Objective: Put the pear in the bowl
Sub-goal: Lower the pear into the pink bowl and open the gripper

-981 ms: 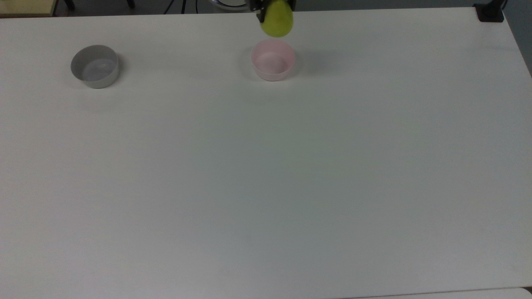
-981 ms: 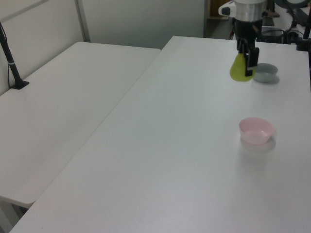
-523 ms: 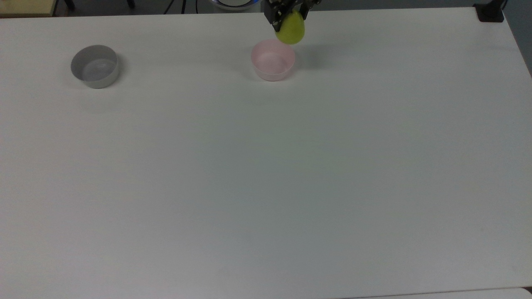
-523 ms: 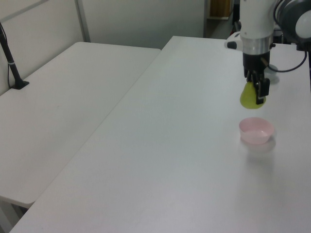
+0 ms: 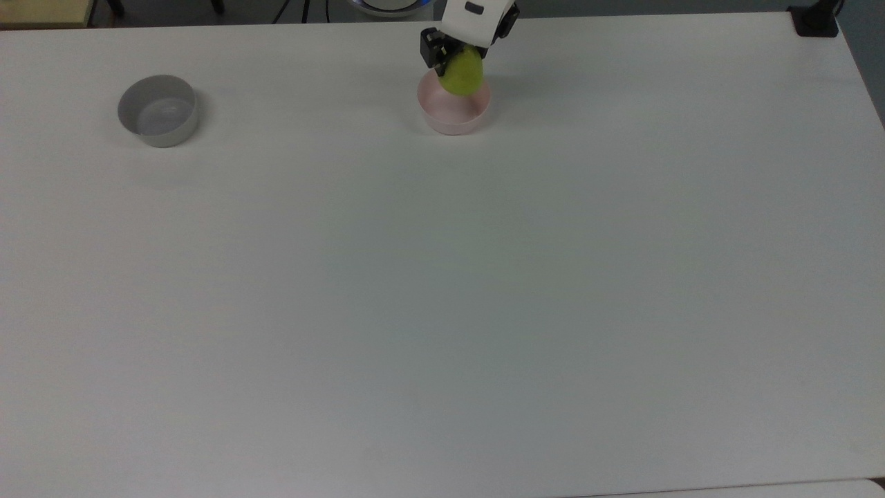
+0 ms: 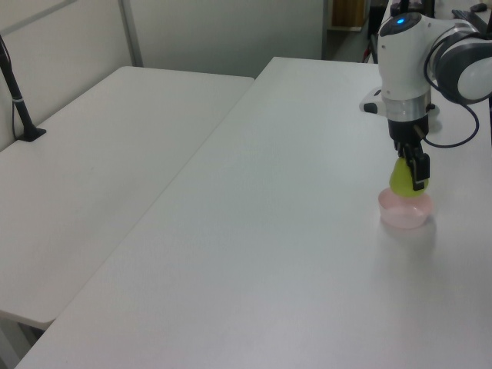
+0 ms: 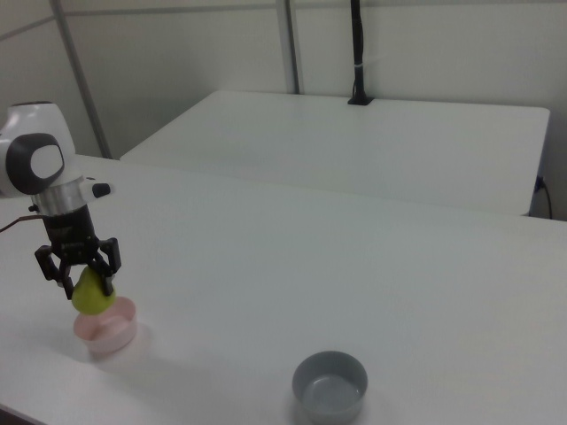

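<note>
**Top view: pear held at the pink bowl on a wide white table**

We see a long white table (image 5: 442,277) taking up nearly the whole top view, its surface plain and matte. Our gripper (image 5: 458,61) sits near the far edge at the middle, jaws clenched on the pear (image 5: 462,75), which hangs wide end down over the far part of the bowl (image 5: 454,116). In the left view the pear (image 6: 402,181) meets the bowl's (image 6: 405,211) rim line; we cannot tell whether it touches the bottom. In the right view the fingers (image 7: 107,262) flank the pear (image 7: 89,294) just above the bowl (image 7: 106,331).

A grey bowl (image 5: 158,111) stands well apart toward the top view's left, also near the far edge; in the right view it (image 7: 330,387) sits near that picture's bottom.

Beyond our table a second white table (image 6: 100,161) runs alongside, with a black post (image 7: 357,53) clamped at its far end, and pale partition walls (image 7: 177,62) behind. In the top view a dark clamp (image 5: 814,21) sits on the far right corner. The near and right stretches of the table lie open.
</note>
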